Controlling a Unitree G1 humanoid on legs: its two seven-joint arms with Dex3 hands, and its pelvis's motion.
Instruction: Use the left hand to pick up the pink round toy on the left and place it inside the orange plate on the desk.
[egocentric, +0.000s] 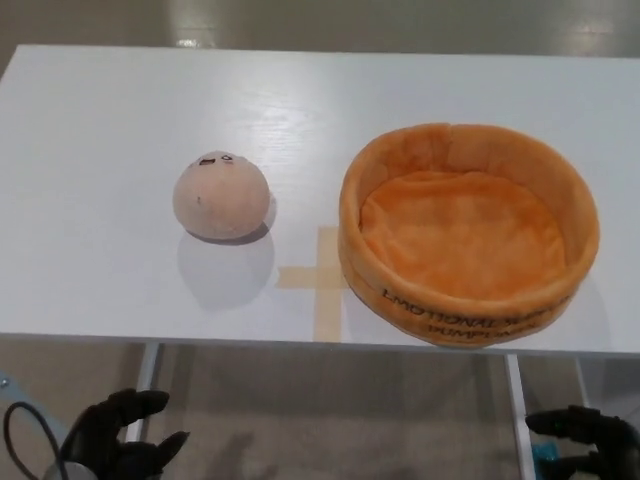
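Toy untouched, left hand low.
Pink round toy (221, 196) sat on the worktop (90, 150), left of the orange plate (468, 232); my left hand (120, 435), fingers apart and empty, hung below the near edge, nearer than my right.

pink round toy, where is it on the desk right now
In the head view the pink round toy sits on the white desk, left of centre, apart from the orange plate on its right, beside the tape cross.
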